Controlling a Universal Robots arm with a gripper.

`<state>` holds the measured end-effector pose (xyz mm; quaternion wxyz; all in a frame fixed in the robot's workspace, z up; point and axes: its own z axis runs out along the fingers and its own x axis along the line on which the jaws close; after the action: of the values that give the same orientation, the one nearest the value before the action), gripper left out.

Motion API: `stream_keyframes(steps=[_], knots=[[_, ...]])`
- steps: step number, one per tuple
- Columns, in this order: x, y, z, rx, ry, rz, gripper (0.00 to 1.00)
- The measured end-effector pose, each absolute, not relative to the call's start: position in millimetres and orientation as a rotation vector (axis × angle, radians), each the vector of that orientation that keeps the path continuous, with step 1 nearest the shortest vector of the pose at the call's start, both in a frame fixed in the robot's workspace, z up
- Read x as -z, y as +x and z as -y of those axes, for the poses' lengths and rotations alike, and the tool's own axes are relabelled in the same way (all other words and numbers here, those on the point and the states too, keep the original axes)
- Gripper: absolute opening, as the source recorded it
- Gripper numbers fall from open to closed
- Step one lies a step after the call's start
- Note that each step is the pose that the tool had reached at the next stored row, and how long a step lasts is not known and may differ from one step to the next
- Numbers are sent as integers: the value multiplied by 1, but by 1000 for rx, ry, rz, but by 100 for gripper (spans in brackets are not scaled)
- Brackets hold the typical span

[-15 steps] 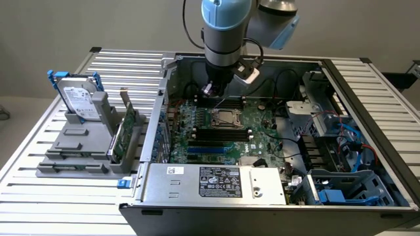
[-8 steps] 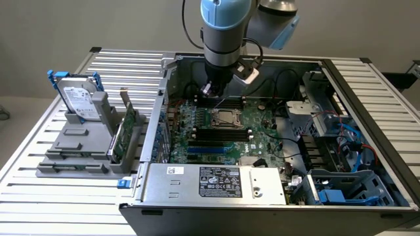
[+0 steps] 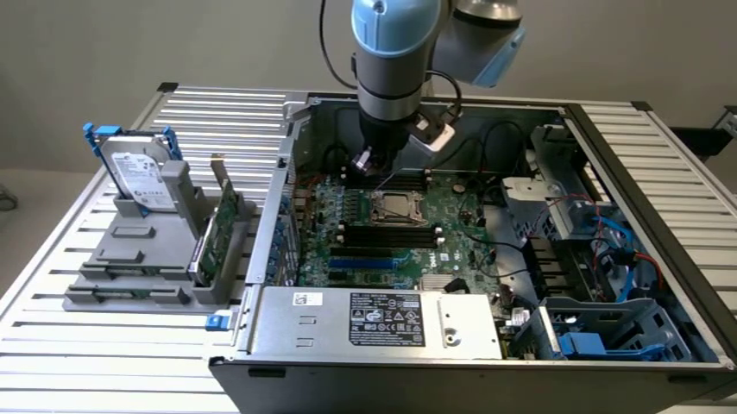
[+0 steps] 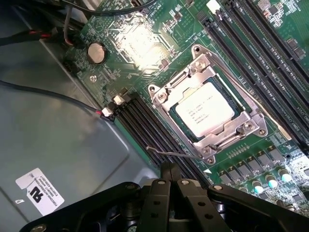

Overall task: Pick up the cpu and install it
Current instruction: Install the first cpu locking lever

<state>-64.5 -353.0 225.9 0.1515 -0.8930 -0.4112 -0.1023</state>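
**Jaws shut and empty, cpu lying in the socket**

In the wrist view the jaws are pressed together with nothing between them. They hang above the motherboard point(image 4: 113, 72), over the black memory slots point(image 4: 145, 121). The cpu point(image 4: 205, 108) lies apart from them, flat inside the metal-framed socket point(image 4: 203, 60), printed silver top up. The frame's tabs reach over two of its edges. A thin wire lever point(image 4: 174, 153) runs from one socket corner towards the jaw tips, and nothing else lies between the jaws and the chip.

A round coin battery point(image 4: 96, 52) sits on the board further off. A white label point(image 4: 38, 191) is stuck to the grey case wall.

In the exterior view the arm point(image 3: 392, 60) comes down from the top centre of the frame into the open computer case point(image 3: 288, 172). Its end hangs just above and left of the socket, mid-frame. The labelled power supply point(image 3: 386, 321) fills the case's lower centre.

At the left of the frame, on the slatted bench point(image 3: 69, 362), a grey holder point(image 3: 138, 259) carries a hard drive point(image 3: 138, 177) upright in blue brackets and a green card point(image 3: 224, 216) on edge.
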Motion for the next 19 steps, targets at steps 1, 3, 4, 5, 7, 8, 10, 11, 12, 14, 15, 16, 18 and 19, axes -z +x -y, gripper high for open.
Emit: stream_keyframes(steps=[1,3,4,5,7,8,10,11,12,14,15,16,18,19], knots=[[-225,-64,353,297,-2565,1182,11],[-223,-64,353,310,-2566,1186,11],[-222,-64,353,317,-2567,1188,11],[-221,-64,353,324,-2569,1190,11],[-220,-64,353,338,-2572,1195,11],[-219,-64,353,346,-2574,1198,11],[-218,-64,353,353,-2575,1200,11],[-218,-64,353,354,-2575,1201,11],[-218,-64,353,355,-2575,1201,11],[-218,-64,353,356,-2576,1201,11],[-217,-64,353,356,-2576,1201,11],[-217,-64,353,356,-2576,1201,11],[-217,-64,353,357,-2576,1202,11],[-216,-64,353,358,-2577,1202,11]])
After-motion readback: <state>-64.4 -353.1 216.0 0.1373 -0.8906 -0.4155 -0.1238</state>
